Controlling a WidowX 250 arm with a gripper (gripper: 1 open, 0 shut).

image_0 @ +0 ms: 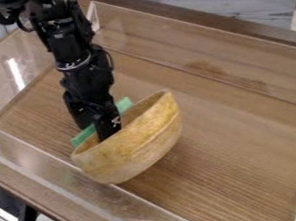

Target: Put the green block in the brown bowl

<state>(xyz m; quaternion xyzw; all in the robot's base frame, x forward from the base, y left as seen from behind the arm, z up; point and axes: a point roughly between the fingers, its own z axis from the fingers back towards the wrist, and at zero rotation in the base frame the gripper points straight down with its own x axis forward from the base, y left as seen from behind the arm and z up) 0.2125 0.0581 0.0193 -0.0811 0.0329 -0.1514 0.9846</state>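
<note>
Camera view: on the table (231, 103) the brown bowl (135, 144) tips steeply on edge. Behind its rim, the green block (87, 136) is mostly hidden. The claw (102, 124) presses there; its opening can't be made out.

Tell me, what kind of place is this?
Probably a robot test bench in a lab: a black robot arm works over a wooden tabletop fenced by clear plastic walls, with only a tipped wooden bowl and green block.
</note>
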